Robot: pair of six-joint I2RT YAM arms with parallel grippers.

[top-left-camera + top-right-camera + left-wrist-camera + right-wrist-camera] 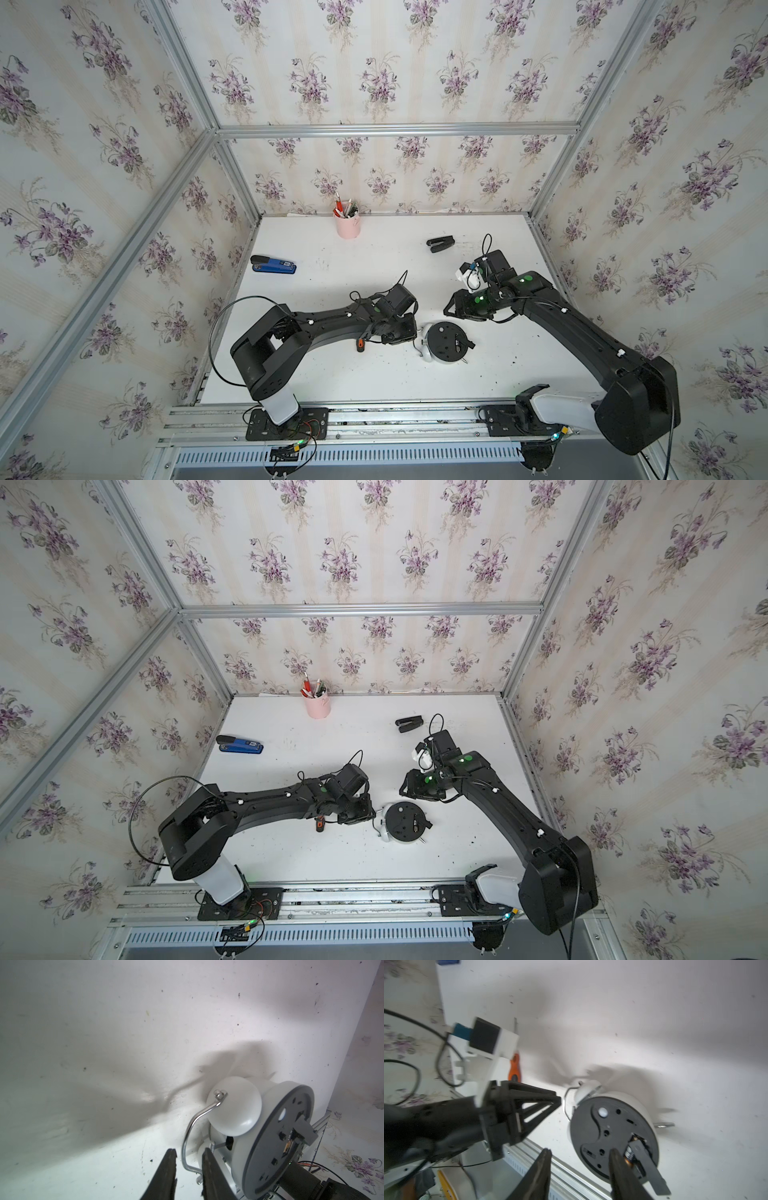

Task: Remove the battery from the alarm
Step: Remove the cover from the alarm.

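Right gripper (580,1151) fingers (542,1172) are standing apart, gripping nothing, hovering above the far edge of the alarm (444,343). Alarm is lying face down on the white table (374,257), black back up. Battery (629,1152) is sitting in its slot in that back, hinged cover (648,1167) swung open; in the right wrist view one fingertip is lining up just beside it, not touching. Left gripper (189,1151) fingers (166,1169) are showing a narrow gap with the alarm's wire handle (184,1147) running through it; can't tell if they are pinching. Orange-handled screwdriver (360,345) is lying under the left arm.
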